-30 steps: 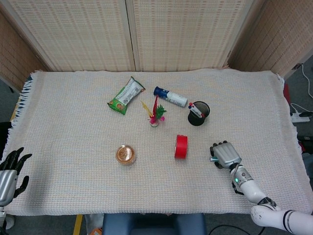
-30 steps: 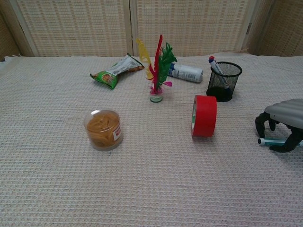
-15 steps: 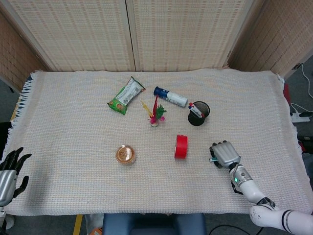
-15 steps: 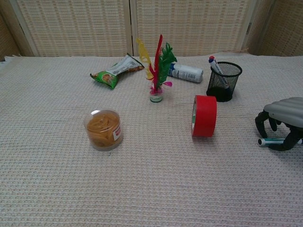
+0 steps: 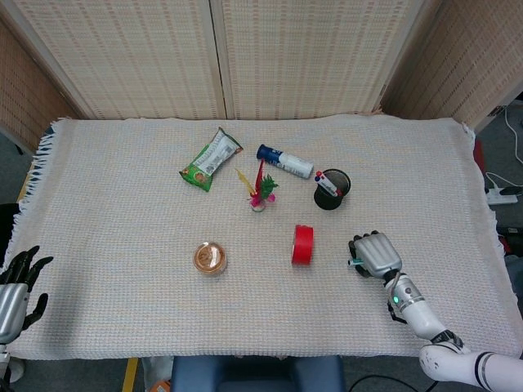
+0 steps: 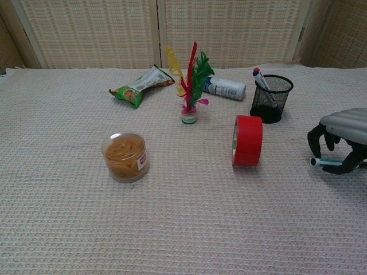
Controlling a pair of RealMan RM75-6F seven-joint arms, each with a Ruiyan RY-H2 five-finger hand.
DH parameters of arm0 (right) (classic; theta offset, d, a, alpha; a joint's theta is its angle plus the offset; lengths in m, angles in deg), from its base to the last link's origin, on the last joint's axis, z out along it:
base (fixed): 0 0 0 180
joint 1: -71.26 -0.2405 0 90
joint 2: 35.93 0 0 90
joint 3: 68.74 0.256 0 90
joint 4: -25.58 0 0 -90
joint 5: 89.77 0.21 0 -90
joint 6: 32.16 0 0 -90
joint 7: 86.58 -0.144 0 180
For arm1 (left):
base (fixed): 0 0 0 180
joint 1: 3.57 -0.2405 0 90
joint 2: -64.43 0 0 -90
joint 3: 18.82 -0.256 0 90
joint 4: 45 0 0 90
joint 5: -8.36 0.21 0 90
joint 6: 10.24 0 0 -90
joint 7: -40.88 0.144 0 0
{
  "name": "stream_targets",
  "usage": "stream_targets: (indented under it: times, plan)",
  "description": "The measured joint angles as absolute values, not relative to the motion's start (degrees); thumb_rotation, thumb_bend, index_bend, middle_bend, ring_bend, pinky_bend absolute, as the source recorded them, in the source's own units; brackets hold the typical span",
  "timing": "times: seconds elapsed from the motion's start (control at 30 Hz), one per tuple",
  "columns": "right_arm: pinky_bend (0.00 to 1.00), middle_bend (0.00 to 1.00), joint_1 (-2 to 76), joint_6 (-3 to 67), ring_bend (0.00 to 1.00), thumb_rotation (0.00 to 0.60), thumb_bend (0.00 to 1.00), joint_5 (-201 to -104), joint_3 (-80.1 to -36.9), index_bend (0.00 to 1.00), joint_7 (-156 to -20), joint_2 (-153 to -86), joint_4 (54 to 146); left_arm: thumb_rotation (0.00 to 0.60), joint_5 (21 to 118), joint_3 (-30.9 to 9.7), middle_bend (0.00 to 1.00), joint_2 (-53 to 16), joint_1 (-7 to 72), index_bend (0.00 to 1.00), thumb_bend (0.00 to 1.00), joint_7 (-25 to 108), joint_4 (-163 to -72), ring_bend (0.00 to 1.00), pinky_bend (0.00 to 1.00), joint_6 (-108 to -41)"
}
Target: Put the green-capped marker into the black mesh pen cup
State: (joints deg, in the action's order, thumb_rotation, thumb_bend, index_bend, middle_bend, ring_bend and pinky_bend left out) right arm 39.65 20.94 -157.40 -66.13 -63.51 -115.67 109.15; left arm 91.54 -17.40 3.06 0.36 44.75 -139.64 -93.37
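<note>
Here, going left to right across the bench (image 5: 122, 310) as the head view shows it, the left robot hand (image 5: 16, 287) hangs at the 8 o'clock corner, off the cloth edge, fingers spread and holding nothing. Toward 11 o'clock of the middle lies a green snack packet (image 5: 209, 159). Below it, around 7 o'clock of the middle, stands a round tub (image 5: 209, 258) with a clear lid. Near the centre a feathered shuttlecock (image 5: 260, 193) stands upright, and just past it at 1 o'clock lies a white bottle (image 5: 285, 162) with a blue cap, on its side. A roll of red tape (image 5: 302, 244) stands on edge at 5 o'clock of the shuttlecock. The black mesh cup (image 5: 332, 189) sits upright at 1 o'clock of the tape, with a pen leaning inside it. At 4 o'clock of the tape, the right robot hand (image 6: 341, 140) curls its fingers around the marker (image 6: 327, 163), which sticks out leftward; in the chest view the marker looks lifted just clear of the cloth. Its cap is hidden inside the hand. The cup is well apart from it, at 11 o'clock.
</note>
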Motion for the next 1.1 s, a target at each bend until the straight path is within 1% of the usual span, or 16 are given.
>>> stream_targets:
  times: [0.13, 0.27, 0.6, 0.77, 0.83, 0.97, 1.1]
  plan:
    - [0.38, 0.4, 39.8, 23.8, 0.44, 0.6, 0.22, -158.8, -64.6, 0.6, -64.6, -113.4, 112.6, 0.6, 91.6, -17.4, 0.01, 3.1, 0.3, 0.19, 0.42, 44.8, -139.7, 0.0, 0.24, -93.4]
    - [0.4, 0.4, 39.5, 26.7, 0.45, 0.6, 0.25, -159.8, -61.4, 0.6, -67.0, -110.7, 116.2, 0.6, 91.9, -17.5, 0.01, 3.1, 0.3, 0.19, 0.42, 44.8, -139.8, 0.0, 0.24, -93.6]
    - [0.42, 0.41, 36.3, 27.1, 0.48, 0.6, 0.26, -160.5, -54.0, 0.6, -77.2, -108.3, 118.4, 0.6, 92.0, -17.5, 0.01, 3.2, 0.2, 0.19, 0.42, 44.8, -139.9, 0.0, 0.24, -93.8]
    - [0.43, 0.41, 32.9, 25.6, 0.49, 0.6, 0.27, -159.9, -49.6, 0.61, -83.0, -108.4, 115.6, 0.6, 91.8, -17.5, 0.01, 3.2, 0.2, 0.19, 0.42, 44.7, -139.8, 0.0, 0.24, -93.7]
    - [0.43, 0.41, 31.6, 24.6, 0.49, 0.6, 0.27, -159.1, -48.5, 0.61, -83.8, -108.5, 114.1, 0.6, 91.7, -17.4, 0.01, 3.2, 0.2, 0.19, 0.42, 44.6, -139.8, 0.0, 0.24, -93.7]
    - [0.43, 0.41, 29.1, 21.4, 0.49, 0.6, 0.27, -155.9, -47.1, 0.61, -84.6, -108.9, 110.2, 0.6, 91.3, -17.3, 0.01, 3.2, 0.2, 0.19, 0.42, 44.4, -139.5, 0.0, 0.25, -93.4]
    - [0.43, 0.41, 27.2, 18.5, 0.49, 0.6, 0.27, -153.0, -46.8, 0.61, -84.9, -109.7, 106.1, 0.6, 90.8, -17.2, 0.01, 3.1, 0.4, 0.19, 0.42, 44.5, -139.3, 0.0, 0.25, -92.9]
